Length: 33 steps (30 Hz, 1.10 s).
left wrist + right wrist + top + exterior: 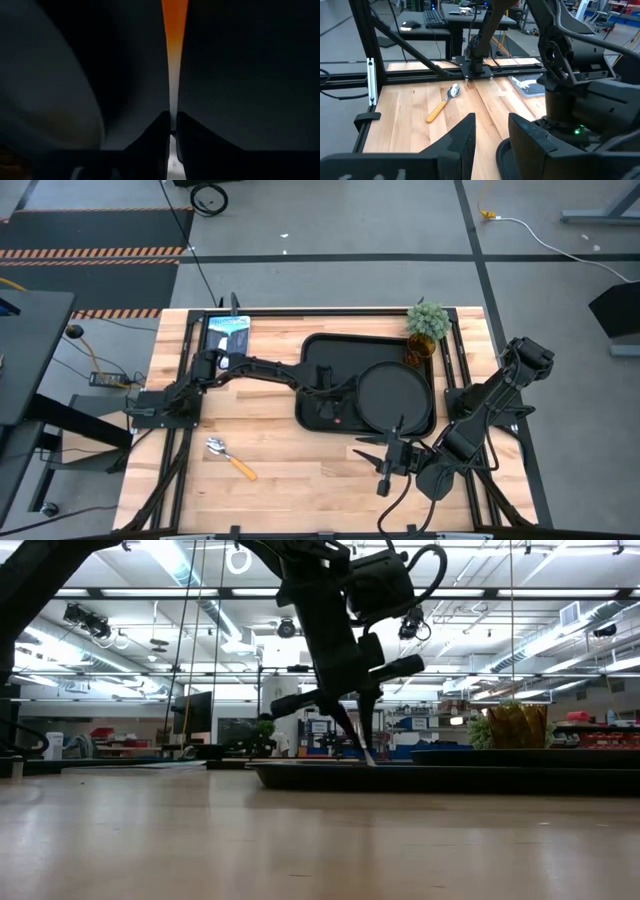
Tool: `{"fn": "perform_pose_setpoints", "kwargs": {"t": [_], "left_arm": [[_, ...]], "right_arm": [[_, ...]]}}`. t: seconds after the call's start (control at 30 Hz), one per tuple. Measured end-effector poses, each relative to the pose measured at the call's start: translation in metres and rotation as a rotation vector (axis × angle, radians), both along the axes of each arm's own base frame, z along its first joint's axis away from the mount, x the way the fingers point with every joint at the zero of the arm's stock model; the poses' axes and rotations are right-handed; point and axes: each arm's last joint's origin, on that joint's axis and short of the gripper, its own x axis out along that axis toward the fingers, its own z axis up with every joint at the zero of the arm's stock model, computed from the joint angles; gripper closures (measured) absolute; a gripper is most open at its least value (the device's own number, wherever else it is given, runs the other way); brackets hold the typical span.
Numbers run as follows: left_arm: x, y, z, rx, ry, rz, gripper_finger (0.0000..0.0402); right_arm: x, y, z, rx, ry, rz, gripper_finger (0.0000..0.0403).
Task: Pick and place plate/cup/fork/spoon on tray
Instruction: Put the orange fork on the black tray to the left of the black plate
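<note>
The black tray (312,370) lies mid-table, with the round black plate (393,395) in its right half. The amber cup (419,352) stands at the tray's far right corner. My left gripper (331,414) points down over the tray's left half, shut on the fork (174,45), which has an orange handle and a silver neck. The spoon (230,457) lies on the wood near the table's front left and also shows in the right wrist view (442,102). My right gripper (390,455) is open and empty, in front of the tray's near edge. My left gripper pinches the fork's silver neck (173,107) between its two fingers, which come from above and point down. The orange handle (175,25) runs straight away from the fingertips over the tray floor. In the low view the fingertips (368,752) reach down to tray level.
A green potted plant (428,320) stands by the cup at the tray's far right corner. A blue and white packet (228,335) lies at the table's far left. Bare wood lies around the spoon and along the front edge.
</note>
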Motion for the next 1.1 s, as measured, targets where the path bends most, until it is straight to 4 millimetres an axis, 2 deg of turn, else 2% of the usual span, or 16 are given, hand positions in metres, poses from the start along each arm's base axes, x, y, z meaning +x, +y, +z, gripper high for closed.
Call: {"fn": "perform_pose_setpoints", "kwargs": {"t": [0.17,0.53,1.1], "left_arm": [[0.003,0.01,0.001,-0.043,-0.037,-0.008,0.0363],[0.009,0.028,-0.015,-0.063,-0.043,-0.017,0.0363],[0.011,0.028,-0.014,-0.047,-0.058,-0.047,0.0359]], "right_arm": [[0.0,0.0,0.0,0.0,0.0,0.0,0.028],[0.0,0.0,0.0,-0.003,0.003,0.001,0.028],[0.0,0.0,-0.001,-0.005,0.008,-0.001,0.028]]}}
